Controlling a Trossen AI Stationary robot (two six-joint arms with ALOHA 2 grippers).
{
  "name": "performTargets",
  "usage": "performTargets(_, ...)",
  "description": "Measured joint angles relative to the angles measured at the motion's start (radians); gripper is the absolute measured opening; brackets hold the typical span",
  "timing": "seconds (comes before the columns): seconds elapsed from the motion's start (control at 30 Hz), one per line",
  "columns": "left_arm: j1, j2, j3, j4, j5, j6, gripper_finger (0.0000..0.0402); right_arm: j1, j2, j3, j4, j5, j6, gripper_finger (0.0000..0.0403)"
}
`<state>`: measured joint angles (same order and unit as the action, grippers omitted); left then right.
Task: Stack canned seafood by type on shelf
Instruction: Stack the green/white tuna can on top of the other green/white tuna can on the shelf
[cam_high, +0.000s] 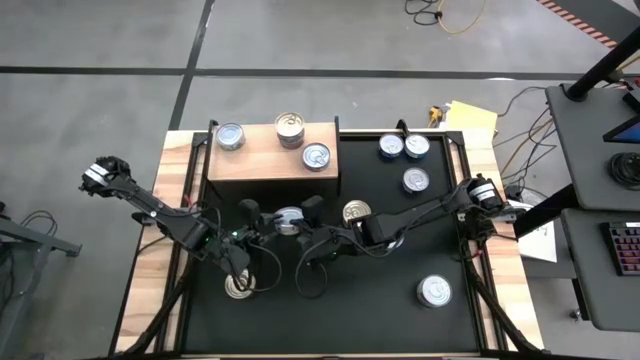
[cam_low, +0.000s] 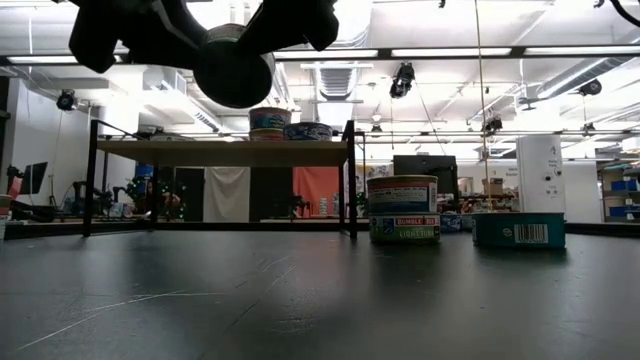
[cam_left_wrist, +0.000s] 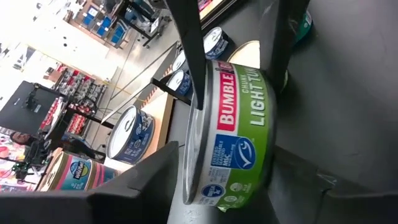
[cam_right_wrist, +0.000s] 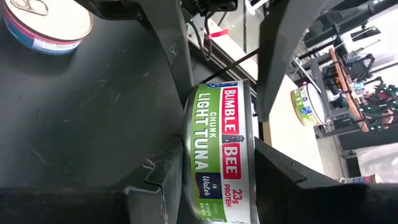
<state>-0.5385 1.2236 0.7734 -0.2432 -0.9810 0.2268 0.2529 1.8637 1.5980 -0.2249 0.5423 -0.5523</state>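
A green-labelled tuna can hangs in the air in front of the wooden shelf, roughly level, lid up. My right gripper is shut on it from the right. My left gripper reaches in from the left, its fingers standing close on either side of the same can. On the shelf top stand a gold-topped can, a silver-topped can and another can at its far-left corner. My right gripper pinches the can between its two fingers, one on each flat face, near the rim. It comes from the table's right, slanting a little down. The can is lifted clear of the table, roughly level, its flat faces up and down. My left gripper's fingers stand at the same two flat faces from the left; I cannot tell whether they touch.
Loose cans stand on the black table: three at the far right, a gold-topped one under my right arm, one at the near right and one below my left arm. Open table lies at the near middle.
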Motion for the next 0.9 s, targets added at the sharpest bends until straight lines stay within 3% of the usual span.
performTargets(0.2, -0.002, 0.002, 0.0, -0.01, 0.013, 0.027, 0.0128, -0.001, 0.0, 0.001, 0.001, -0.012, 0.001, 0.0139)
performTargets(0.5, -0.001, -0.003, 0.0, -0.002, 0.02, 0.033, 0.0127, -0.004, 0.0, 0.001, -0.005, -0.06, 0.043, 0.0187)
performTargets(0.9, 0.013, -0.105, 0.0, -0.118, -0.092, 0.109, 0.0127, -0.023, -0.107, 0.001, -0.126, -0.081, 0.133, 0.024)
